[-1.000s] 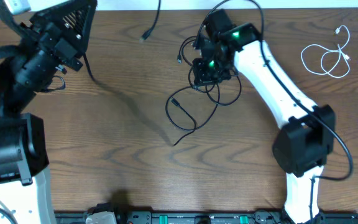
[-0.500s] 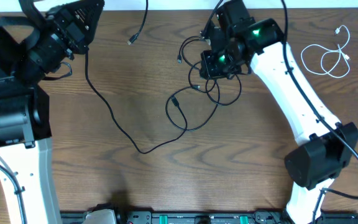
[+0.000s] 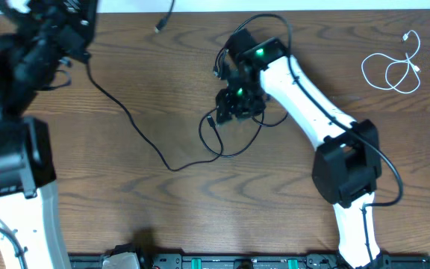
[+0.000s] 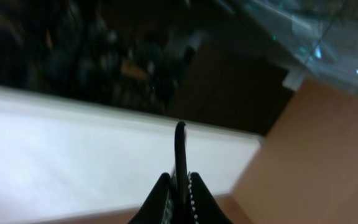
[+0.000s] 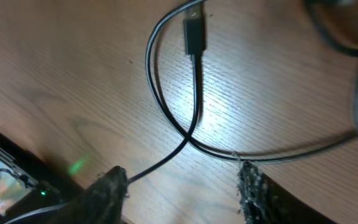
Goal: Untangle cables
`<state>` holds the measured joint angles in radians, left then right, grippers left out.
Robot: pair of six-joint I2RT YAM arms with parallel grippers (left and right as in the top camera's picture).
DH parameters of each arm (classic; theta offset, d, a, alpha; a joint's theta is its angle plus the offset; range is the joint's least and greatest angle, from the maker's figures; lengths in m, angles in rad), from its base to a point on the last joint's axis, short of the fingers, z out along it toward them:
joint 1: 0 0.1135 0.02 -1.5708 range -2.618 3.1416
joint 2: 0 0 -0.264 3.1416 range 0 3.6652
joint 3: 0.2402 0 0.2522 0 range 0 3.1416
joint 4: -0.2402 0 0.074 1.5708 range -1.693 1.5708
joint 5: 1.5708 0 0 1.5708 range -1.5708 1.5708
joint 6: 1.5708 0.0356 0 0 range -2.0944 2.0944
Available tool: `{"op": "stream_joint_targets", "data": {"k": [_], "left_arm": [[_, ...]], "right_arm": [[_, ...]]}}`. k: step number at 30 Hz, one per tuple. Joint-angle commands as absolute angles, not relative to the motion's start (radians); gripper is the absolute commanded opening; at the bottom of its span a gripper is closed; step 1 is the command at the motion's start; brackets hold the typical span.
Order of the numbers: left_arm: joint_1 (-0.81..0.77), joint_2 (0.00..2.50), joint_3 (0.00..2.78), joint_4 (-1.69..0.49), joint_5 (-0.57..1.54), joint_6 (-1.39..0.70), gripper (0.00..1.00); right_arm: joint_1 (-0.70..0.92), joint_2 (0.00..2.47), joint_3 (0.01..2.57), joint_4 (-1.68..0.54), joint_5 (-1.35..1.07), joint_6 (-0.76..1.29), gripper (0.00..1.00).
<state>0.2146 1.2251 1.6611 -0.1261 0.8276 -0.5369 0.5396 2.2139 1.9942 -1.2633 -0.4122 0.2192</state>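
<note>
The crossed black cables (image 5: 190, 132) are lying on the table below the spread right fingers (image 5: 252, 186); the far-off left fingers (image 4: 161, 196) are pinching one strand (image 4: 180, 140).

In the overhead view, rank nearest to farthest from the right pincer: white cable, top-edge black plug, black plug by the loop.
1. Black plug by the loop, beside the right pincer.
2. Top-edge black plug, picture's upper left.
3. White cable, picture's upper right.

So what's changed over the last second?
The left end effector, shut on the long thin black cable, drew it out leftward from the black cable tangle. The right end effector slid down-left in the overhead view and opened. The coiled white cable stayed put.
</note>
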Motion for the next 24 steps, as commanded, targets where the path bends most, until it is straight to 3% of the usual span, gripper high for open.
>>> {"op": "stream_joint_targets", "data": {"k": [1,8,24], "left_arm": [[0.257,1.181,1.673,-0.044,0.796,-0.591,0.07],[0.278,1.16,1.673,0.066,0.795,-0.634,0.07],[0.278,1.163,1.673,0.06,0.796,-0.633,0.07]], "right_arm": [[0.566,2.239,1.995,-1.261,-0.425,0.212,0.6],[0.623,2.292,1.995,-1.213,-0.426,0.26,0.69],[0.727,2.448,1.995,-1.142,-0.606,0.336,0.68]]}}
